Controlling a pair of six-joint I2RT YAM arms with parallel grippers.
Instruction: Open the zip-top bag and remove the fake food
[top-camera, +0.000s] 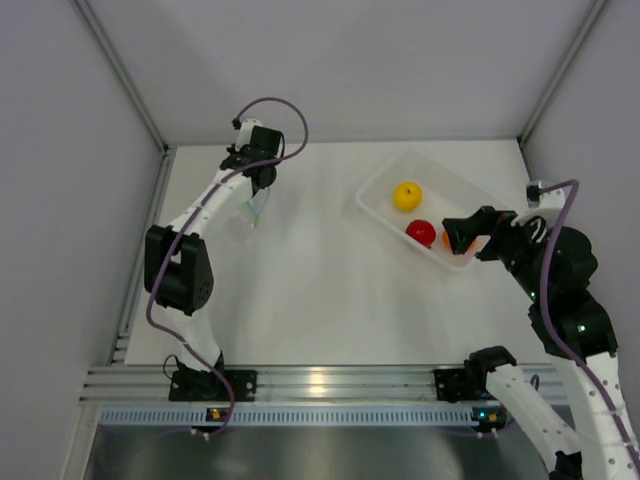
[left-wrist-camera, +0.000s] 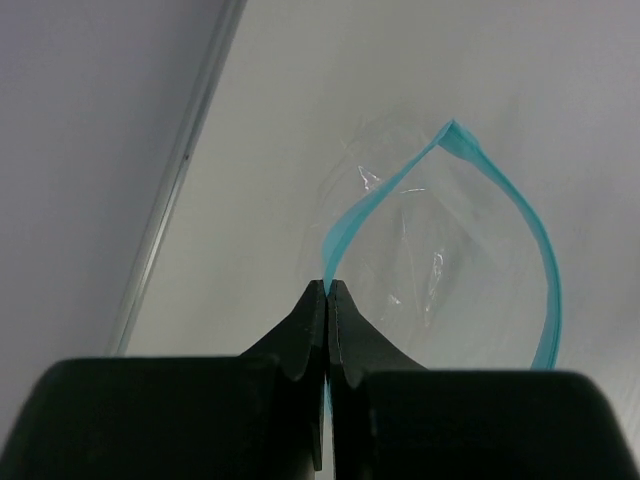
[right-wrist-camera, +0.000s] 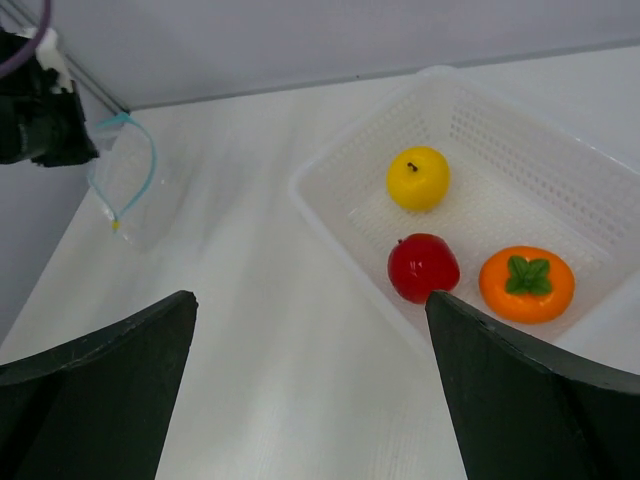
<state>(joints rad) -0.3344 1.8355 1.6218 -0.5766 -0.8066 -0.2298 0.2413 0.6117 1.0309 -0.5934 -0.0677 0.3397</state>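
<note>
The zip-top bag (left-wrist-camera: 440, 250) is clear, with a light blue zip strip gaping open in a loop, and looks empty. My left gripper (left-wrist-camera: 328, 286) is shut on the strip's edge and holds the bag up at the far left (top-camera: 250, 212). The bag also shows in the right wrist view (right-wrist-camera: 128, 180). The yellow fruit (right-wrist-camera: 418, 178), red fruit (right-wrist-camera: 423, 267) and orange fruit with a green top (right-wrist-camera: 527, 283) lie in the white tray (right-wrist-camera: 330, 160). My right gripper (right-wrist-camera: 310, 300) is open and empty above the tray's near edge (top-camera: 460, 236).
The white perforated tray (top-camera: 385, 180) stands at the far right of the table. Grey walls close the left, back and right sides. An aluminium rail (top-camera: 320, 384) runs along the near edge.
</note>
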